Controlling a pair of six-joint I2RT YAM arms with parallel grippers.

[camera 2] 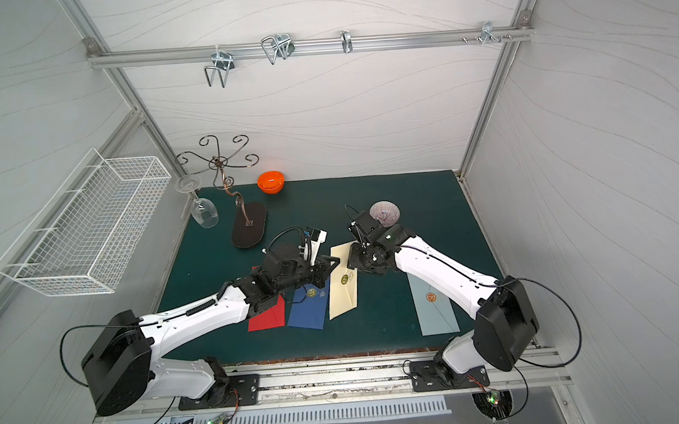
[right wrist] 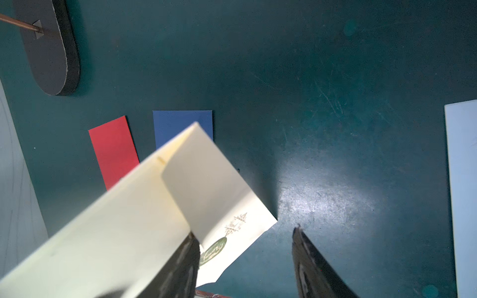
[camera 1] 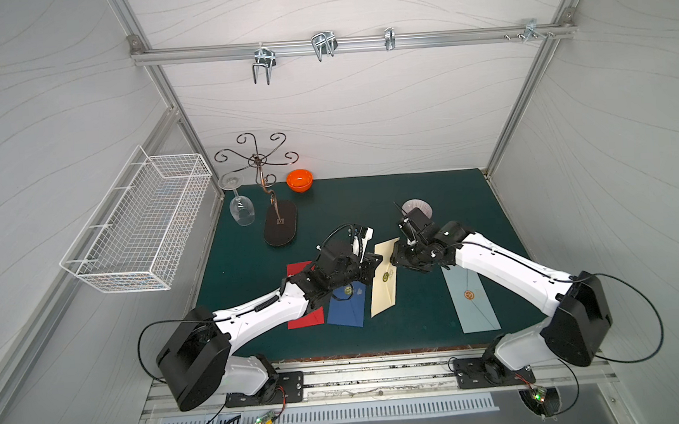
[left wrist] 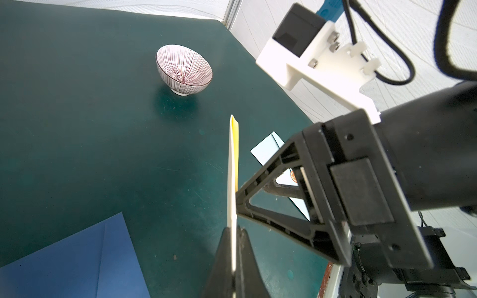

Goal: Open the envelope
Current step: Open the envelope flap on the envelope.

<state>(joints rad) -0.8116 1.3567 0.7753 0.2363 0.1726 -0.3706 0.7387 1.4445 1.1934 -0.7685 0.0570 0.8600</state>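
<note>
Nearest the arms' bases, a red envelope [camera 1: 306, 318], a blue envelope [camera 1: 347, 307] and a pale blue envelope [camera 1: 472, 301] are lying flat on the mat [camera 1: 417, 329], apparently spares that are not in play. Between the blue and pale blue ones, the cream envelope [camera 1: 383, 295] is being held slightly above them. The left gripper [left wrist: 234, 240] is clamping tight on its left long edge, probably to steady the body while the flap [right wrist: 206, 185] is worked. The right gripper [right wrist: 244, 240] is standing with jaws apart, one finger [right wrist: 185, 258] pushing in beneath the lifting flap beside the green seal [camera 1: 386, 276]. The envelope's long axis is running near to far, its far end leaning right and its sealed face pointing up. Beyond it, the striped bowl [left wrist: 184, 68] and glass stand [camera 1: 280, 224] are sitting well apart.
</note>
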